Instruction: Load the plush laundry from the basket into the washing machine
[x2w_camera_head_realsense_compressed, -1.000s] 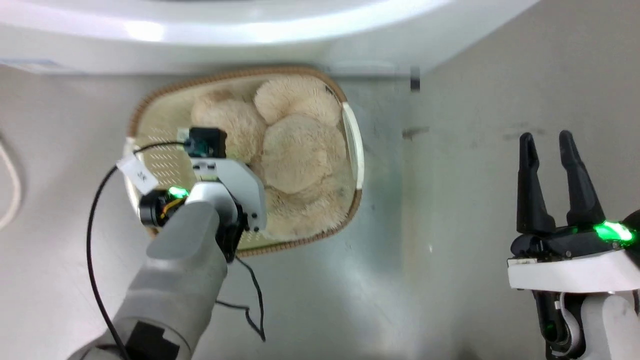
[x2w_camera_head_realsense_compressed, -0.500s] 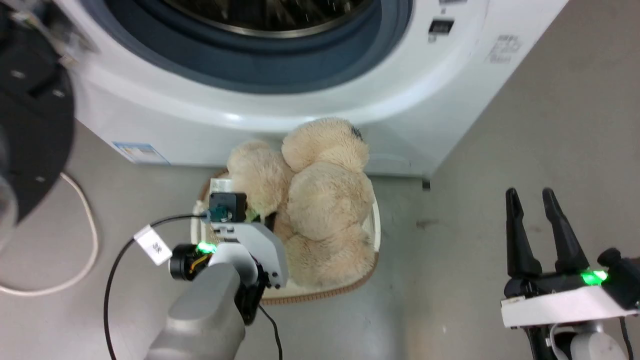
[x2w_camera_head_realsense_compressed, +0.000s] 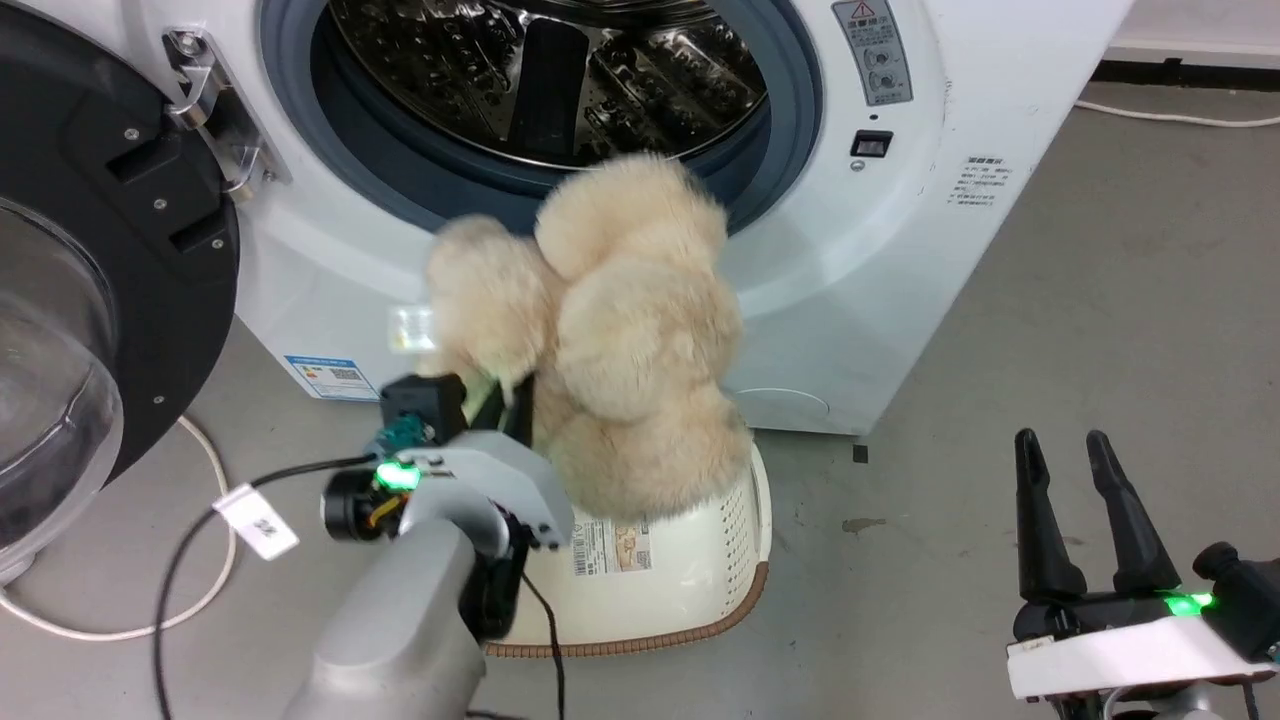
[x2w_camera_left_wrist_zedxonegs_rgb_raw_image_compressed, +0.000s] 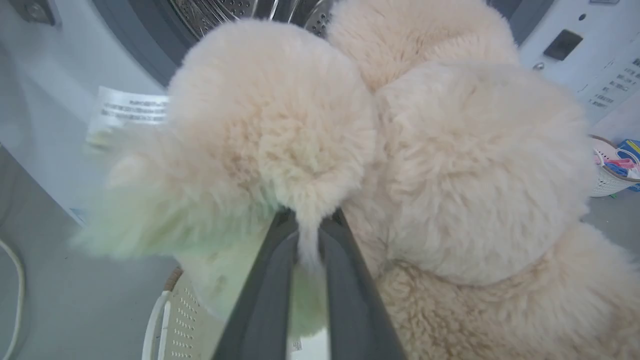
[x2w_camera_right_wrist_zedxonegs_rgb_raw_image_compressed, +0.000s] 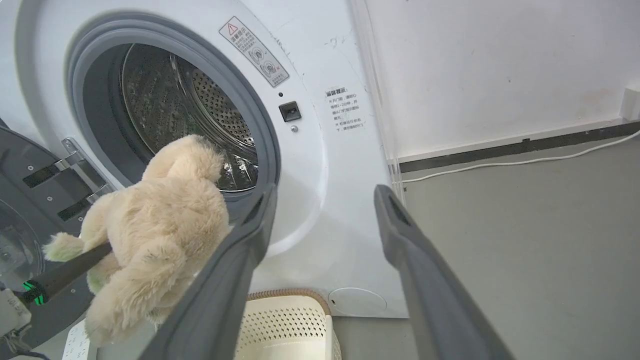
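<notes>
Since the earlier frames, the plush laundry (x2w_camera_head_realsense_compressed: 620, 330) had come up out of the basket (x2w_camera_head_realsense_compressed: 700, 560), where it had lain a second before, and the head camera had also tilted up to take in the machine front. At the moment of record the plush hung in front of the washing machine (x2w_camera_head_realsense_compressed: 900, 250), its upper lobe level with the lower edge of the grey door seal (x2w_camera_head_realsense_compressed: 800, 100) and overlapping the mouth of the steel drum (x2w_camera_head_realsense_compressed: 560, 70); whether it touched the seal could not be determined. Its lower lobes remained just above, or resting at, the basket's far edge. The left gripper (x2w_camera_head_realsense_compressed: 505, 400) was closed on the plush's left side; the left wrist view showed its fingers (x2w_camera_left_wrist_zedxonegs_rgb_raw_image_compressed: 345, 280) nearly together, with a tuft of pile pinched between them. The basket stood on the grey floor directly before the machine, a label sticker (x2w_camera_head_realsense_compressed: 610, 545) exposed on its floor. The black-rimmed glass door (x2w_camera_head_realsense_compressed: 90, 300) stood swung open on the left. The right gripper (x2w_camera_head_realsense_compressed: 1058, 440) was well off to the right above bare floor, its fingers spread apart and holding nothing. A white cable (x2w_camera_head_realsense_compressed: 210, 590) lay on the floor under the door.
</notes>
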